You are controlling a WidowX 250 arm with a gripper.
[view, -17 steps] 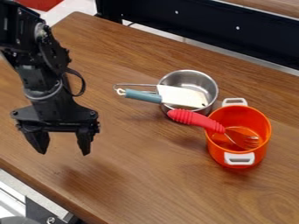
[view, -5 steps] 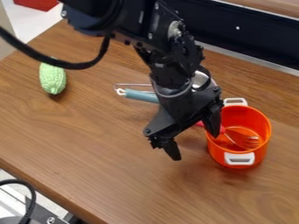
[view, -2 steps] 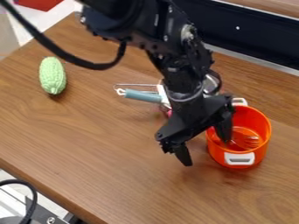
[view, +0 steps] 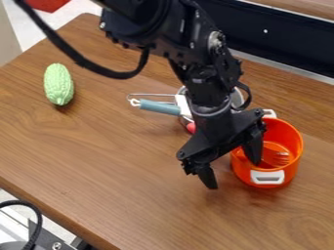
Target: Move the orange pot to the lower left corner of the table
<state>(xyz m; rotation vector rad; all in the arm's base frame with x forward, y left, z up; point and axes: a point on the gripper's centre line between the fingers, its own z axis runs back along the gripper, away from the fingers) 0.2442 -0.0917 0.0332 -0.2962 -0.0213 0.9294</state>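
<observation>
The wooden table (view: 117,161) runs across most of the view, with a black panel (view: 287,34) behind its far edge. The arm (view: 209,78) comes in from the top and slants down over the right half, a black cable looping off it to the left. The gripper (view: 232,172) is open, its fingers spread astride the left wall of the pot: one hangs outside, the other is at the opening, over the inside. Whether either touches the pot I cannot tell. The orange pot (view: 263,177) stands upright at the right of the table, white handles front and back. Behind the arm, partly hidden, is the metal pan (view: 237,97); the tool (view: 159,108) pokes out leftward, blue handle first. The green gourd (view: 58,84) lies at upper left, and the fork (view: 281,156) has its tines in the pot.
</observation>
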